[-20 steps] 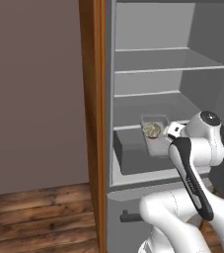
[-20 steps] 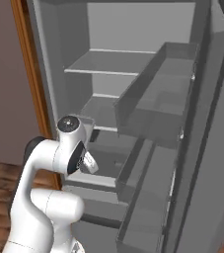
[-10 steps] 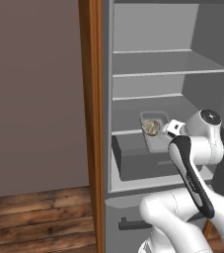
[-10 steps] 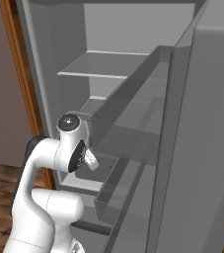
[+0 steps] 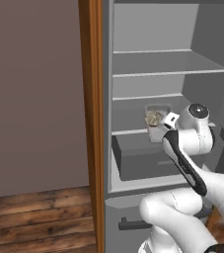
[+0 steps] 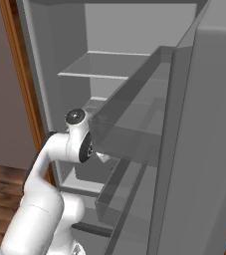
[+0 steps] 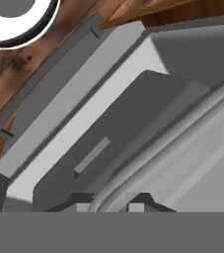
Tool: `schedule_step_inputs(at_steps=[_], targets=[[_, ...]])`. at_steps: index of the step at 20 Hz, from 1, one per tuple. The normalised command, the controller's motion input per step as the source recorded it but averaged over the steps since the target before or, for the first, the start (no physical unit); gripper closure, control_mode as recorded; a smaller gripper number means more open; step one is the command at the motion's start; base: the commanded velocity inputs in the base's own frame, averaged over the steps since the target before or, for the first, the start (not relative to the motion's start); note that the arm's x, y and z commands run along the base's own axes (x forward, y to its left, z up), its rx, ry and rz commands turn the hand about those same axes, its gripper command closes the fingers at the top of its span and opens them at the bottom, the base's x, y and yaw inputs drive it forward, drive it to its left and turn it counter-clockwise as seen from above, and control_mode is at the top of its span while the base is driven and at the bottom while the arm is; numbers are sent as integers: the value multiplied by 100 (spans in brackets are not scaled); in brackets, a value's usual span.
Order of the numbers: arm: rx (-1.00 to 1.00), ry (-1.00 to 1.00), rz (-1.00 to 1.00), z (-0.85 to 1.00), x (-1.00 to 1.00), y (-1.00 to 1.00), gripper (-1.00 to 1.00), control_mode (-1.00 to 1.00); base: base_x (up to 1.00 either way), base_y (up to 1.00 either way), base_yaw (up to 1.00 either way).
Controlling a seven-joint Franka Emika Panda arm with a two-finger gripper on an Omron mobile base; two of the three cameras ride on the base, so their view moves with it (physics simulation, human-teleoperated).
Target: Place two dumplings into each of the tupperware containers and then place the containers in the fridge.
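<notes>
Smoky container: the shallow see-through plastic tupperware tub with rounded corners (image 5: pixel 157 117) is sitting inside the tall grey fridge (image 5: pixel 148 64), over the middle shelf, above the grey drawer (image 5: pixel 138 158); two tan pleated dumplings (image 5: pixel 154 117) are lying in it.
Hand: the white arm's two-finger hand (image 7: pixel 112 202) is pinching the tub's near rim, its two dark tips closing nearly together on the pale curved edge in the hand view.
Key relation: the tub is lying to the left of the hand, with the hand on its near edge; it looks level, and its long side seems to be running across the shelf, though that is hard to tell.
Resting or not: whether the tub's bottom is still touching the shelf cannot be told from these views.
Step in hand: judging by the layout, the tub is being lifted off the shelf.
Next move: probably raising it higher, with the hand still gripping it.
Risk: the open door's shelves (image 6: pixel 134 134) are standing close beside the arm on its right.
</notes>
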Motion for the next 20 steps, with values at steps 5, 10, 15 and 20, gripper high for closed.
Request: schedule_step_inputs(at_steps=[5, 10, 15, 20], targets=[[2, 0, -17, 7, 61, -60, 100, -100, 0, 0, 0], [0, -4, -20, 12, 46, -47, 100, -100, 0, 0, 0], [6, -1, -11, 16, 57, -26, 100, -100, 0, 0, 0], [18, 0, -1, 0, 43, -44, 100, -100, 0, 0, 0]])
